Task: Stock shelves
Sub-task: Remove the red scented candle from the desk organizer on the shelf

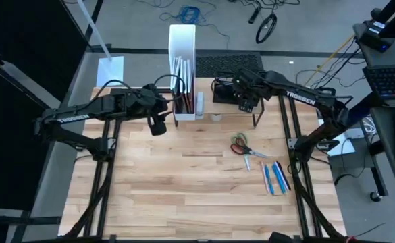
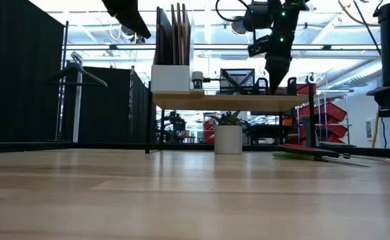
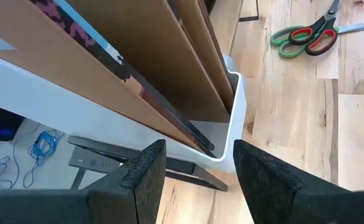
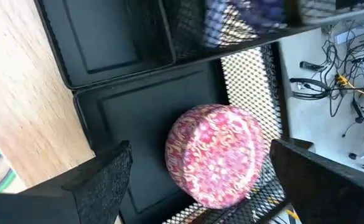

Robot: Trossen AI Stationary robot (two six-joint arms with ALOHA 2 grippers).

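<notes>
From above, the shelf [image 1: 214, 101] sits at twelve o'clock, already carrying file box [image 1: 182, 67] and tray [image 1: 225, 90]; scissors [image 1: 240, 144] and pens [image 1: 275, 177] remain at four o'clock. Level view: both arms overhead. Left gripper [image 3: 197, 171] open, empty, beside the box. Right gripper [image 4: 200, 177] open around a pink roll [image 4: 218, 154] in the tray.

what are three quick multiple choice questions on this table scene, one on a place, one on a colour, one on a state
1. Where does the pink patterned roll lie?
A. in the black mesh tray
B. on the bare table
C. in the white file box

2. What colours are the scissors' handles?
A. blue and yellow
B. red and green
C. all black

3. How does the right pincer stand?
A. shut on the roll
B. shut on a pen
C. open, fingers either side of the roll

Answers:
1. A, the right wrist view shows it in a tray compartment.
2. B, one pair has red loops and one green.
3. C, both fingers stand clear of the roll.
</notes>
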